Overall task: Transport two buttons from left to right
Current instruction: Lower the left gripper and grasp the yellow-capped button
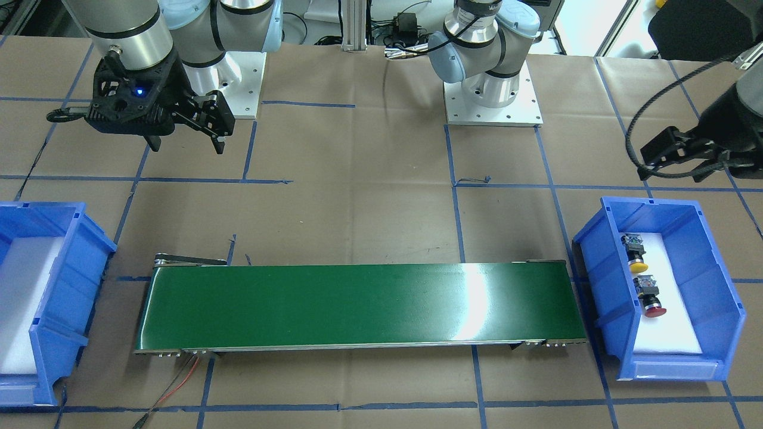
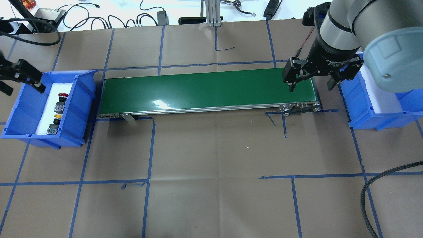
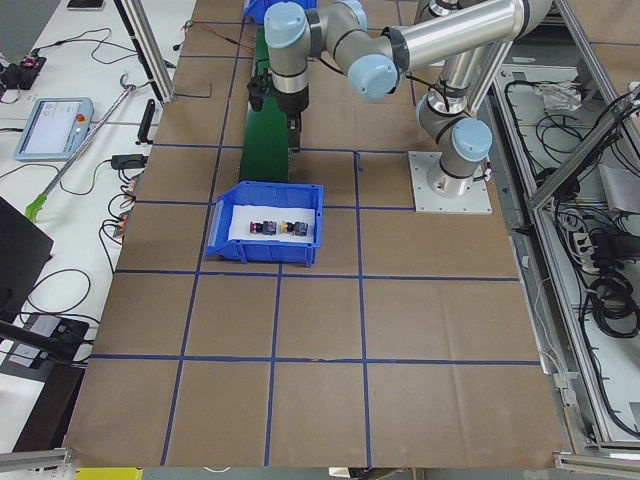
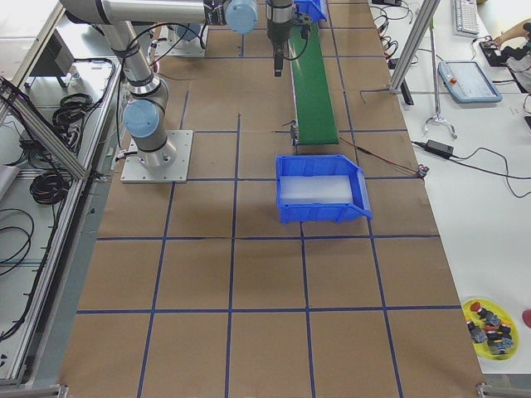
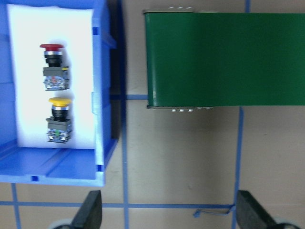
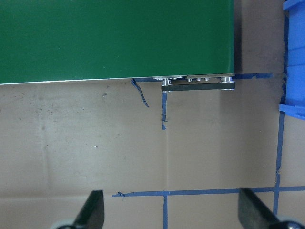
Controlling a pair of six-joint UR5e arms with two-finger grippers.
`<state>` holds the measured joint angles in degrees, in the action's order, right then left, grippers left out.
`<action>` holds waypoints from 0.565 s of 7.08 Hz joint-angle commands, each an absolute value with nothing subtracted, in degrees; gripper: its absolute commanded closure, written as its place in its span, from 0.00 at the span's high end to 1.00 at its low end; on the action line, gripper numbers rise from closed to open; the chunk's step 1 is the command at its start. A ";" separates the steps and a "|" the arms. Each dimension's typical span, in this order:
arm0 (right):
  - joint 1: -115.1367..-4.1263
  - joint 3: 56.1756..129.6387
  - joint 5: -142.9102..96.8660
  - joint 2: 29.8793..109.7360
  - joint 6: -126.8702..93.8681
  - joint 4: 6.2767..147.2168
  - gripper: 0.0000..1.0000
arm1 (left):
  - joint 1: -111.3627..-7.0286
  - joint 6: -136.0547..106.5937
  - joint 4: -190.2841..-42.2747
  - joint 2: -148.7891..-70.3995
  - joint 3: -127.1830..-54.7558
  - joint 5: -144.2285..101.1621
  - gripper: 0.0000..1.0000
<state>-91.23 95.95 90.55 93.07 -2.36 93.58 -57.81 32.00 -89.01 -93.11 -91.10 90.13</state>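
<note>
Opening step, by my read: red button [image 5: 54, 67] and yellow button [image 5: 59, 120] lie in the blue bin [image 5: 101, 143], upper left of the left wrist view, neither one held. Left hand [image 5: 169, 195] hangs spread beside the bin; right hand [image 6: 170, 193] is spread by the green belt [image 6: 114, 38] end. The next move likely calls for the left hand to shift over one button, drop and pinch its body.

Left arm [image 1: 477, 27], right arm [image 1: 128, 36]: silver tubes, black rings, lt-blue joint caps [image 1: 456, 62]. Bases: white sq. plates [image 1: 465, 113] w/ edge screws. Right gripper [image 2: 311, 86]: black, white lettering, blue LED [image 1: 138, 92] on black open-frame wrist mount. Left gripper [image 5: 171, 212]: black; black braided cable [image 1: 628, 140] alongside. Fingers [image 5: 93, 210]: dark, 2 per gripper.
</note>
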 commanded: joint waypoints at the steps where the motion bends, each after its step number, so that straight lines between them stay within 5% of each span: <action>1: -91.23 95.98 90.53 93.08 -2.37 93.52 1.00 | -51.16 37.71 -87.72 -95.44 -91.67 90.09 1.00; 4: -91.23 95.80 90.44 93.08 -2.37 93.60 1.00 | -51.24 37.70 -75.03 -96.76 -99.63 90.00 1.00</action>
<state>-91.23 95.87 90.47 93.07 -2.35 93.57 -51.31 37.61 -80.85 -96.37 -95.72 90.03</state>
